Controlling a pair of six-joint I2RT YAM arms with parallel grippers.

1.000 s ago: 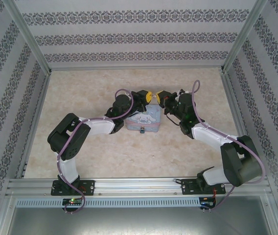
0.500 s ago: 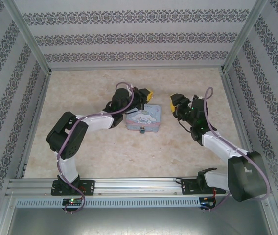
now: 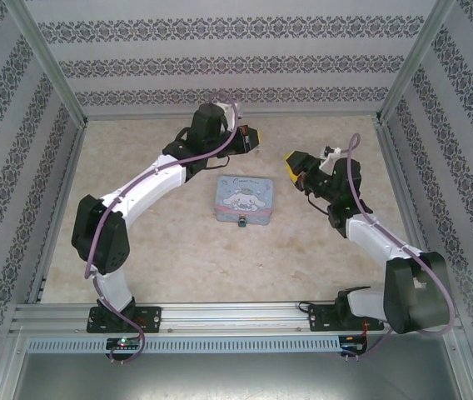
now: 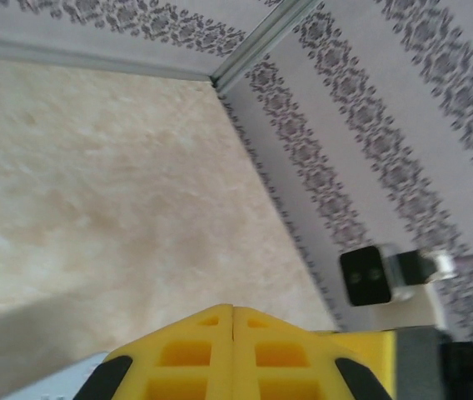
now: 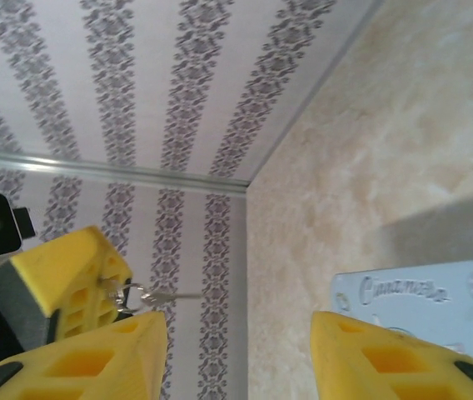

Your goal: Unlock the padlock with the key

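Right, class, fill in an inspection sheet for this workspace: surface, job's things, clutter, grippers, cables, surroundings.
Surface: beige marbled tabletop.
Job's things: padlock at the near edge of the light-blue cartoon tin; key on a ring, held by the left gripper.
Clutter: nothing seen.
Grippers: left gripper shut on the key, past the tin's far side; right gripper open, off the tin's right.
Cables: purple cable along each arm.
Surroundings: patterned walls, aluminium frame.

There were one tin [image 3: 242, 198], one padlock [image 3: 241, 222], one key [image 5: 166, 294], and two grippers: left gripper [image 3: 255, 138], right gripper [image 3: 292, 162].
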